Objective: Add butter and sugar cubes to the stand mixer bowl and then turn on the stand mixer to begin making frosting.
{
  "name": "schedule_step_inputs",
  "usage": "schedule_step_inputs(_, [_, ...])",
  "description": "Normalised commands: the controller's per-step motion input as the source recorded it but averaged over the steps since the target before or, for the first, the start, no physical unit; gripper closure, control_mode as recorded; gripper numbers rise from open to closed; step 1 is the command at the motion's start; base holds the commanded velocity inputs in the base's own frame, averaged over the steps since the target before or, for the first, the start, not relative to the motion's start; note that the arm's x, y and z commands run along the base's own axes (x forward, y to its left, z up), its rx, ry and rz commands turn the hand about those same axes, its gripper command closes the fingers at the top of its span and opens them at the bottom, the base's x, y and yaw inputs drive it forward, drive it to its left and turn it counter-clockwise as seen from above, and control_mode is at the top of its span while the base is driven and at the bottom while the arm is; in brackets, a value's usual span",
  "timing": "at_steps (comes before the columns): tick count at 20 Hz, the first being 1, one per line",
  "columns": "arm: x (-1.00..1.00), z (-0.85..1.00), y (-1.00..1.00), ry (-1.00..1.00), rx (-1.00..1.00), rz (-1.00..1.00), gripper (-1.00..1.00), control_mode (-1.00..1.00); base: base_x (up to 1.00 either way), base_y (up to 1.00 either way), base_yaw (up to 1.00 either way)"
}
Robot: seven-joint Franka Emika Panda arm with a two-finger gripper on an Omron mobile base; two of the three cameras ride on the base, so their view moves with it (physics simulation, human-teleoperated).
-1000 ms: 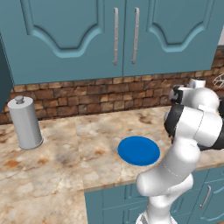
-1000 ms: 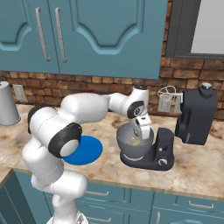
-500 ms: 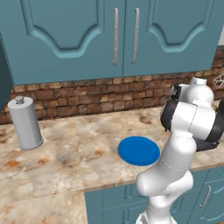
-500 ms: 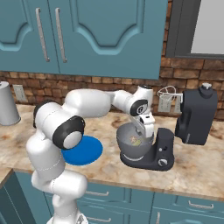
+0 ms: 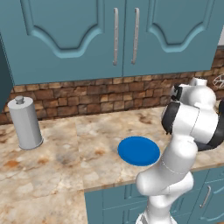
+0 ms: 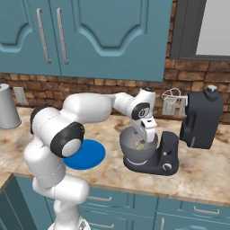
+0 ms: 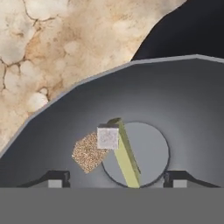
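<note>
Here, from my remote station, the thin yellowish-tan stick of butter [image 7: 127, 154] lies tilted in the bottom of the deep rounded grey metal mixer bowl [image 7: 183, 100], running from about 11 o'clock down to 5 o'clock across the bowl's flat floor. A pale grey sugar cube [image 7: 108, 137] sits touching its upper end, and a speckled brown sugar cube [image 7: 89, 152] lies just beside that at 8 o'clock. My claw [image 7: 116, 178] hangs over the bowl with its two dark tips spread wide and nothing between them. I judge the butter light and soft, likely slippery, best pinched across its narrow sides near the middle; the cubes look stiff but crumbly. With both ingredients in, what remains, as I read it, is the small white-ringed round knob [image 6: 167, 166] on the dark charcoal stand mixer [image 6: 167, 155], a stiff part to be gripped across its rim, standing on the mottled stone bench [image 6: 204, 173].
</note>
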Motion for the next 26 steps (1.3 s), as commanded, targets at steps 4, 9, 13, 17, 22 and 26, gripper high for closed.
schedule_step_inputs(4, [-0.18,0.04,0.44,0.00,0.00,-0.02,-1.00,-1.00,0.00,0.00,0.00])
schedule_step_inputs(9, [-0.43,0.25,0.36,-0.01,0.00,0.00,-1.00,-1.00,0.00,0.00,0.00])
schedule_step_inputs(13, [-0.56,0.36,0.30,-0.03,0.00,0.00,-1.00,-1.00,0.00,0.00,0.00])
schedule_step_inputs(17, [-0.62,0.44,0.20,-0.07,0.00,0.00,-1.00,-1.00,0.00,0.00,0.00])
schedule_step_inputs(22, [-0.67,0.39,0.08,-0.09,0.00,0.00,-1.00,-1.00,0.00,0.00,0.00])
schedule_step_inputs(26, [-0.70,0.33,0.02,-0.11,0.00,0.00,-1.00,-1.00,0.00,0.00,0.00])
